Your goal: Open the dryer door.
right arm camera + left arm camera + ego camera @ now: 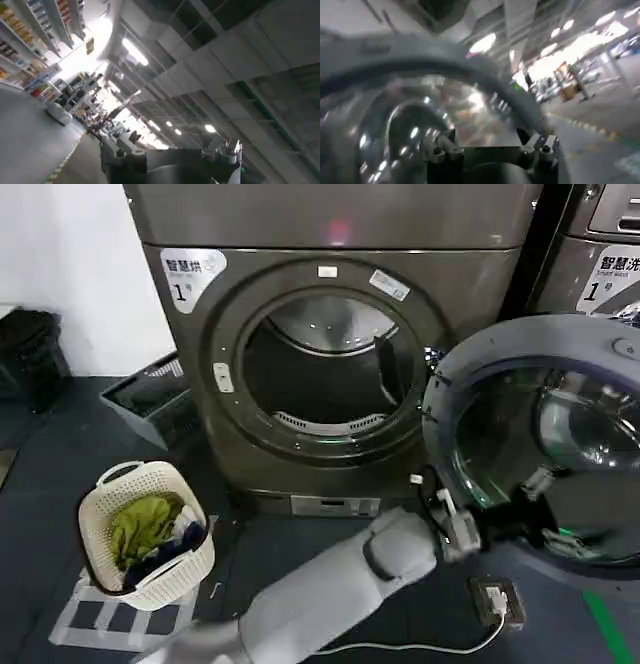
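Note:
The bronze-grey dryer (200, 384) stands at the back with its drum mouth uncovered. The dryer door (560, 344) is swung out to the right, grey inner face and dark glass turned toward me. My left arm reaches from the bottom of the head view to the door's lower left rim. The left gripper (462, 534) sits at that rim. In the left wrist view the door's inner ring (420, 55) curves close ahead of the left gripper (490, 145), whose fingers stand wide apart with nothing between them. The right gripper (172, 150) points up at the ceiling, fingers apart and empty.
A cream laundry basket (150, 529) with clothes stands on the floor at the left, with a dark crate (150, 399) behind it. A second grey machine (600, 244) stands at the right, behind the open door. A small box with a white cable (500, 599) lies on the floor.

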You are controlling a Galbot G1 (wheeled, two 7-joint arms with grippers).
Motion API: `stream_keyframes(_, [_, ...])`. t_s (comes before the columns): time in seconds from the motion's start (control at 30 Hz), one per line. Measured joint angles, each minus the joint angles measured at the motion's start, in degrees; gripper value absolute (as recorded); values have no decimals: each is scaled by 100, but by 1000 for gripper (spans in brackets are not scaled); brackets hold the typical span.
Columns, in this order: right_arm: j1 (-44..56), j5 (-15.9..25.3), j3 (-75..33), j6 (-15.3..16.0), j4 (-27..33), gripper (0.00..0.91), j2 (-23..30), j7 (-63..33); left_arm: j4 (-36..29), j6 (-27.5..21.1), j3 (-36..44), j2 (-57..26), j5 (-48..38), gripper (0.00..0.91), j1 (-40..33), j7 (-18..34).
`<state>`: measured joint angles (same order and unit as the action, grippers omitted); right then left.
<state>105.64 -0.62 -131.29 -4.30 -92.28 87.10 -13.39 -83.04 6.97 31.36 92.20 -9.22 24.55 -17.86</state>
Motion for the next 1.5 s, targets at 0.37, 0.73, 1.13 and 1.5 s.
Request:
stream_keyframes(0.37, [-71, 37, 66, 21, -171, 907, 107, 10, 523, -383, -27, -1, 84, 907, -54, 535])
stream_keyframes(0.73, [-113, 44, 165, 159, -255, 907, 136, 11, 421, -1276, -275, 0, 20, 907, 118, 544])
stream_keyframes(1.13, [-66, -161, 238, 259, -235, 907, -21, 226, -1402, -2446, -689, 0, -885, 907, 656, 422])
stream_keyframes(1.5, [-268, -132, 481, 268, -225, 907, -327, 418, -3517, -2889, -2461, -3253, -1841, 907, 2098, 536])
